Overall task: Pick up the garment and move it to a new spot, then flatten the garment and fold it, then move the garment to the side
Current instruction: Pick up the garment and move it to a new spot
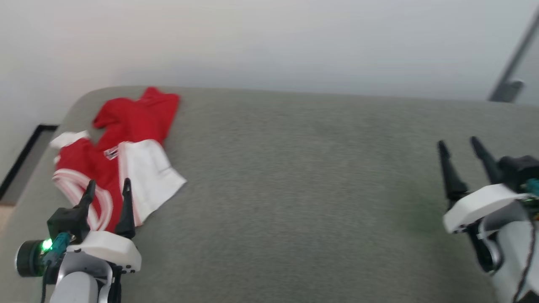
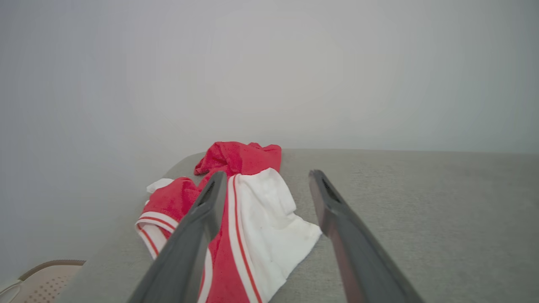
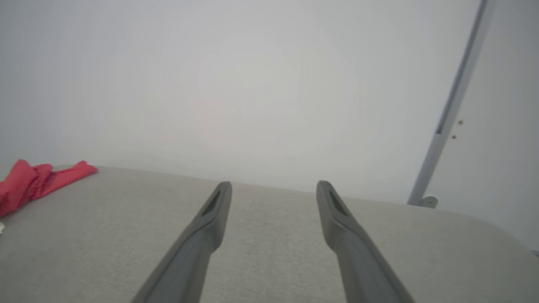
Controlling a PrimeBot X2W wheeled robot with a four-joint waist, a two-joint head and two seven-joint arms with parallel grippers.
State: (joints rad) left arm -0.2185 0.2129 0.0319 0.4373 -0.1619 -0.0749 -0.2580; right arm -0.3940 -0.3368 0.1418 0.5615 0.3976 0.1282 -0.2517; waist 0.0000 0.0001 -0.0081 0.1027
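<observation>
The garment [image 1: 122, 143] is a crumpled red shirt with white sleeves and striped trim, heaped at the far left of a grey padded surface [image 1: 294, 189]. My left gripper [image 1: 108, 187] hovers open just short of its near edge, fingers pointing at the cloth, nothing between them. In the left wrist view the garment [image 2: 252, 214] lies ahead between and left of the open left gripper [image 2: 268, 176]. My right gripper [image 1: 458, 145] stands open far to the right over bare surface. The right wrist view has the open right gripper [image 3: 273, 185] and a red corner of the garment [image 3: 38, 181] at far left.
A pale wall runs behind the surface. A grey post [image 1: 511, 71] rises at the back right, seen as a grey post [image 3: 454, 105] in the right wrist view. Left of the surface, floor with a dark skirting strip [image 1: 21, 160] and a beige perforated object [image 2: 42, 280] below.
</observation>
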